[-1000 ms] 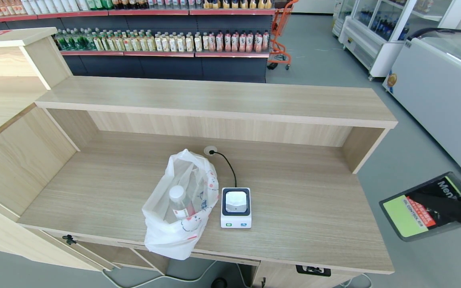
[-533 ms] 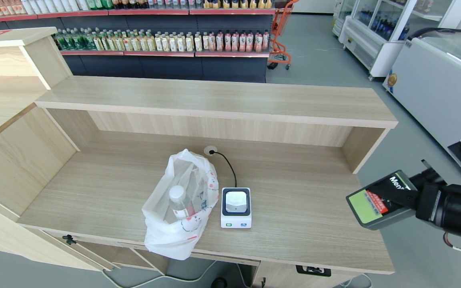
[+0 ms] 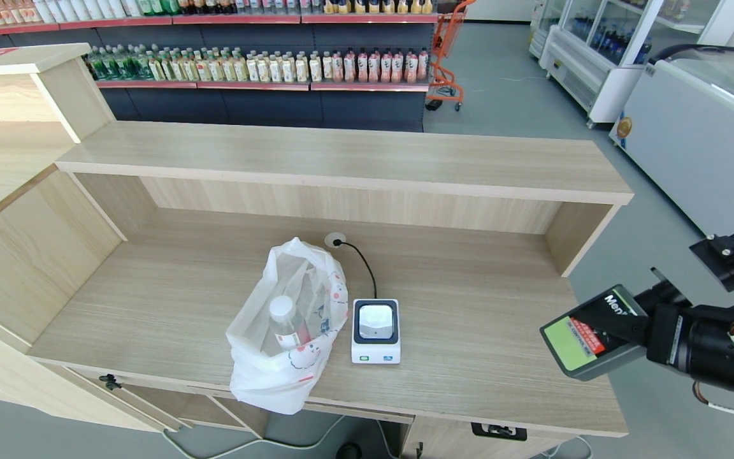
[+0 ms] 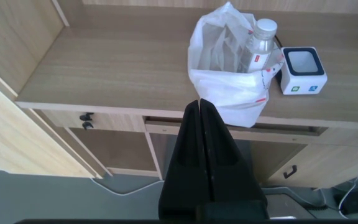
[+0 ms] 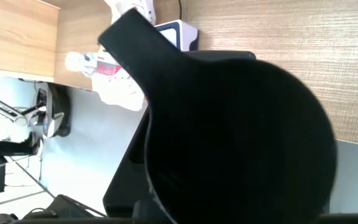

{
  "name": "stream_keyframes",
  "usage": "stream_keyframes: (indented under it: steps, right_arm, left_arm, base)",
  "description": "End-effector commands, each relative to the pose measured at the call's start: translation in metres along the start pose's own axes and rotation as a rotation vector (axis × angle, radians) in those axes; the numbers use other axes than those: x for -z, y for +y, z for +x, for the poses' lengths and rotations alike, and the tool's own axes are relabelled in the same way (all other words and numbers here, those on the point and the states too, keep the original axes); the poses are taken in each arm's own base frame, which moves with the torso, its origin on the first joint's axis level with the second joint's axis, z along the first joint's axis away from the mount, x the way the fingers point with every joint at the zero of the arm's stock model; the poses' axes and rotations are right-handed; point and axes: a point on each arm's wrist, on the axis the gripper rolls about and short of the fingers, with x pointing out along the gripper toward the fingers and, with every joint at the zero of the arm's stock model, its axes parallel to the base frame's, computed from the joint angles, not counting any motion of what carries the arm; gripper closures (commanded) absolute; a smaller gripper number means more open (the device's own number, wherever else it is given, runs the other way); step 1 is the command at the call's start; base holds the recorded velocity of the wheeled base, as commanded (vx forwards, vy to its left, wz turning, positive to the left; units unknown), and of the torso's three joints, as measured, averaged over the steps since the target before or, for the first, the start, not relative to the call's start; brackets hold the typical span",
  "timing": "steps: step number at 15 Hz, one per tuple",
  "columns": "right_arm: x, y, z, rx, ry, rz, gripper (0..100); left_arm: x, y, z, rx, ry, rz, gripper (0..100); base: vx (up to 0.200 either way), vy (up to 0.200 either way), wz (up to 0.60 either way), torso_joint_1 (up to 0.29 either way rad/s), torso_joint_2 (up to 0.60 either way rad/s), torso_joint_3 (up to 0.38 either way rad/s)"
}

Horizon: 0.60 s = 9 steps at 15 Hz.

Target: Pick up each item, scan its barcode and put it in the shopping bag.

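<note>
A dark package (image 3: 580, 336) with a green and red label hangs over the counter's right end, and my right gripper (image 3: 629, 320) is shut on it. In the right wrist view the package (image 5: 241, 130) is a broad black shape hiding the fingers. The white shopping bag (image 3: 287, 331) stands near the counter's front edge with a clear bottle (image 3: 284, 320) inside. The white scanner (image 3: 376, 330) sits just right of the bag, window up. My left gripper (image 4: 201, 140) is shut and empty, held in front of the counter, short of the bag (image 4: 229, 71).
The scanner's black cable (image 3: 362, 260) runs back to a hole in the counter (image 3: 482, 319). A raised shelf (image 3: 341, 159) spans the back. Side walls close the counter's left and far right. Drawers (image 4: 104, 146) sit under the front edge.
My right arm has carried the dark package left, toward the counter's right end, and turned it somewhat. The bag, bottle and scanner have stayed put.
</note>
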Motion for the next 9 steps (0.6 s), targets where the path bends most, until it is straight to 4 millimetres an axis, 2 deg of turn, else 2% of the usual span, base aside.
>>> stream_keyframes:
  steps: [1,2,9]
  right_arm:
    - [0.0011,0.0013,-0.0038,-0.007,-0.007,-0.004,100]
    - [0.0012,0.0015,-0.0037,-0.007,-0.007,-0.007,100]
    - [-0.0003,0.0038,-0.0003,-0.014,-0.005,-0.019,100]
  left_arm:
    - [0.0000,0.0000,0.0000,0.000,0.000,0.000,100]
    - [0.0000,0.0000,0.0000,0.000,0.000,0.000,100]
    - [0.0000,0.0000,0.0000,0.000,0.000,0.000,100]
  base:
    - [0.000,0.000,0.00,0.000,0.00,0.000]
    - [0.000,0.000,0.00,0.000,0.00,0.000]
    - [0.000,0.200,0.00,0.003,0.00,0.002]
